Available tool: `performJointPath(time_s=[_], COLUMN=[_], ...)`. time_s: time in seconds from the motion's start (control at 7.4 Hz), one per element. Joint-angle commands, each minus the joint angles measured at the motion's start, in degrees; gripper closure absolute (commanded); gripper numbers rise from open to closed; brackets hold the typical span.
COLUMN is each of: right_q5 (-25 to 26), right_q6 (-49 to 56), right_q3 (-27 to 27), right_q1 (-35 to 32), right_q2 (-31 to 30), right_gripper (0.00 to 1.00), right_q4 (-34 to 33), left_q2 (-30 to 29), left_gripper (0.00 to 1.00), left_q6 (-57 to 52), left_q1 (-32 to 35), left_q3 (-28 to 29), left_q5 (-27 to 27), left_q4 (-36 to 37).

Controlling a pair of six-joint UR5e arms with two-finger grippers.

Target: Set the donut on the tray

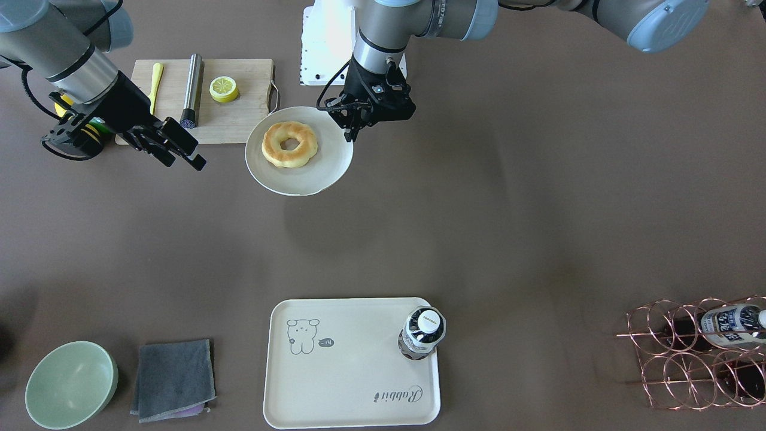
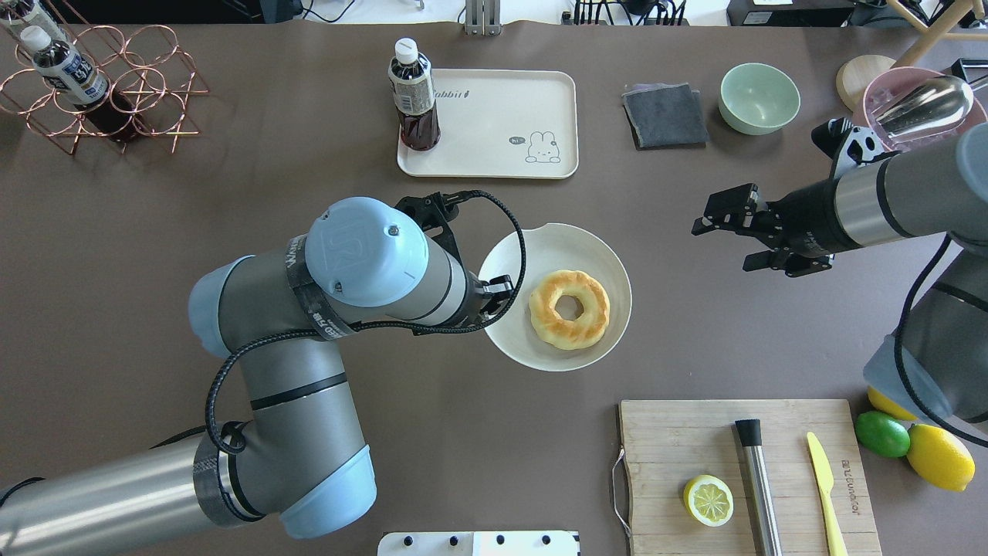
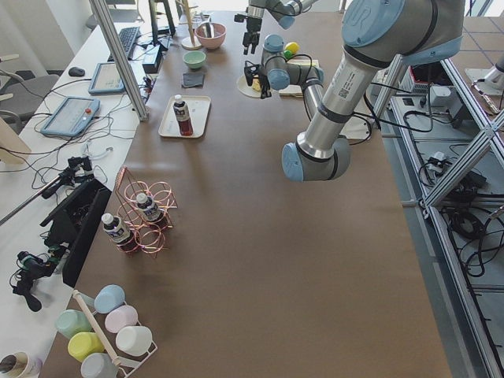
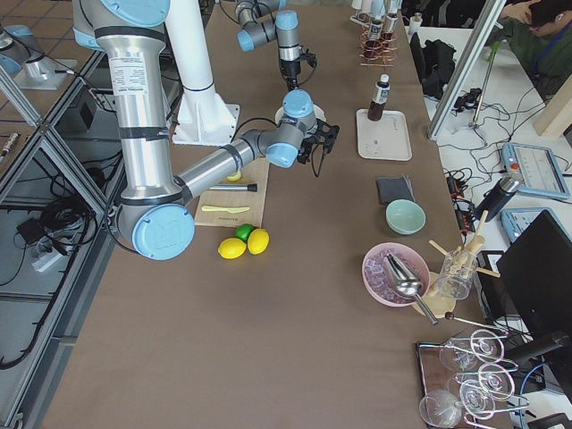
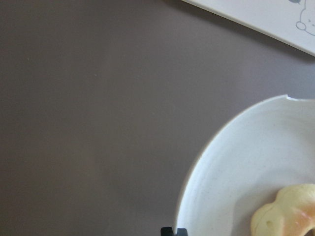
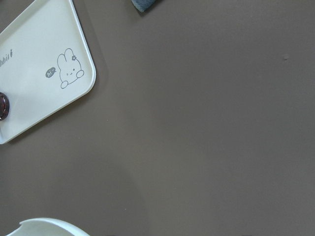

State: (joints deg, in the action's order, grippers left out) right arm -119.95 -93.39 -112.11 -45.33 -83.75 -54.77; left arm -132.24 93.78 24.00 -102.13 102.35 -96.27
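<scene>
My tray (image 1: pixel 359 359) carries the script "Rabbit" along one long edge, plus a line drawing (image 1: pixel 302 336) of a small animal with a speech bubble that seems to read "hi". The label on the dark bottle (image 1: pixel 422 332) standing in the tray's corner is too small for me to read, and so is the lettering on the wooden cutting board (image 2: pixel 695 432). The donut (image 1: pixel 270 148) is a golden-yellow ring, browner on its crown, paler round the hole, with no glaze. It lies on the round off-white plate (image 1: pixel 299 179), well apart from the tray. My left fingers (image 1: pixel 350 134) are pinched thin on that plate's rim. My right fingers (image 2: pixel 722 247) are spread wide with nothing between them, above the bare counter (image 1: pixel 538 209)
</scene>
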Motion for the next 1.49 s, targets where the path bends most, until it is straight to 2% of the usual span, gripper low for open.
performJointPath(time_s=[0.0,0.14,0.27,0.68,1.35], right_q5=[7.1,7.3,7.8,8.9,11.0], right_q6=[-2.9,-2.9,-2.9,-2.9,-2.8], right_q3=[-1.7,-2.5,-2.5,-2.5,-3.0], right_q1=[6.6,7.9,8.7,11.5,13.1], right_q2=[0.3,0.3,0.3,0.3,0.3], right_gripper=[0.25,0.28,0.39,0.52,0.53], right_q4=[-0.1,-0.2,-0.2,-0.2,-0.2], left_q2=[-0.8,-0.7,-0.8,-0.8,-0.7], left_gripper=[1.00,1.00,1.00,1.00,1.00], left_q6=[0.4,0.3,0.3,0.2,0.2], left_q1=[-1.8,-1.8,-1.8,-1.8,-1.8], left_q3=[0.2,0.3,0.4,0.5,0.3], left_q5=[-2.1,-2.1,-2.1,-2.1,-2.2], left_q4=[0.3,0.2,0.2,0.2,0.2])
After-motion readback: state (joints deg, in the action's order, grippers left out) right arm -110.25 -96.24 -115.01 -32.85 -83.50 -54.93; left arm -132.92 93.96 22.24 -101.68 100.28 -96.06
